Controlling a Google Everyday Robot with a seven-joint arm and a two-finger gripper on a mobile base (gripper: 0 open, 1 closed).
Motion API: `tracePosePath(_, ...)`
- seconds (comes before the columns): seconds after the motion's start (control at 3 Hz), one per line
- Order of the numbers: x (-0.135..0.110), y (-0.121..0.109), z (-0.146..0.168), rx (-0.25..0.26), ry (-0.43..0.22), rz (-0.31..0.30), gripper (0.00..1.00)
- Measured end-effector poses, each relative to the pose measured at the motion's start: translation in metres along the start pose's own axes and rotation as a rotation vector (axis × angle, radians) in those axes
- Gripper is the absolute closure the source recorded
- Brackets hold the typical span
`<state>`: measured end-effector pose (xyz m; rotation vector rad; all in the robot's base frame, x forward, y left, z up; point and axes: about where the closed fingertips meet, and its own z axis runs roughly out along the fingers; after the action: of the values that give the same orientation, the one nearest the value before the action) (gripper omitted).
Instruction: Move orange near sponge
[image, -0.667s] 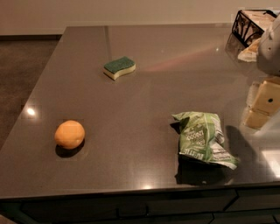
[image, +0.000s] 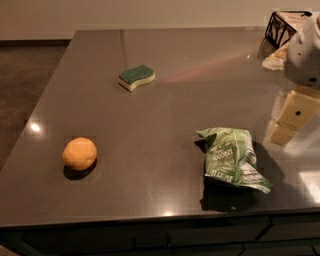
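Here's the desk: a dark grey slab, smooth and glossy, catching small glints of light. Its near edge runs straight across the front, and its left edge slants away toward the far wall.

The orange sits close to the front-left corner, near both edges, round and matte, with a soft shadow beneath it. Well apart from it, up toward the far side, lies the sponge, flat and wavy-edged, its dark green scrub face up over a pale yellow body. Between those two there's only polished surface, open room all the way.

Over to the right, near the front edge, lies a crumpled green-and-white snack bag, shiny and creased, well apart from both.

The hand hangs at the far right side of the desk, just beyond the bag: pale cream, blocky parts below a rounded white arm casing. Released or clenched, I cannot tell. Behind it, at the far right corner, stands a black wire rack.
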<state>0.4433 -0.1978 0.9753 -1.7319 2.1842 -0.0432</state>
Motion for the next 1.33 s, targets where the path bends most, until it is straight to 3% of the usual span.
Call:
tracePosePath(0.67, -0.088, 0.012, 0.03, -0.066, -0.173, -0.093, 0.0)
tracePosePath(1.33, -0.185, 0.053, 0.081, -0.186, -0.274, -0.214, 0.0)
